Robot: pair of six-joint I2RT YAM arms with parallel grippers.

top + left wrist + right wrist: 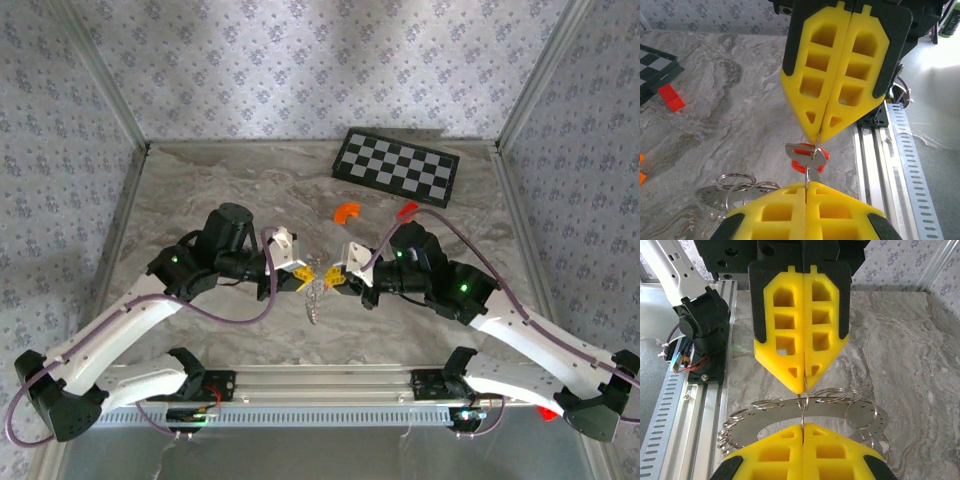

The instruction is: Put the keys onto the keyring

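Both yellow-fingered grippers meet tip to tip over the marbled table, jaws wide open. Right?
No: both are shut, pinching a thin silvery wire ring. The left wrist view shows the left gripper, the right wrist view the right gripper.

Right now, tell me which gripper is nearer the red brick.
Right. The right gripper sits left of the red brick, on its near side; the left gripper faces it, farther left.

A checkered board (396, 167) lies upper right on the grey surface (220, 180). Just below it sit an orange curved piece (346, 211) and a red brick (407, 210).
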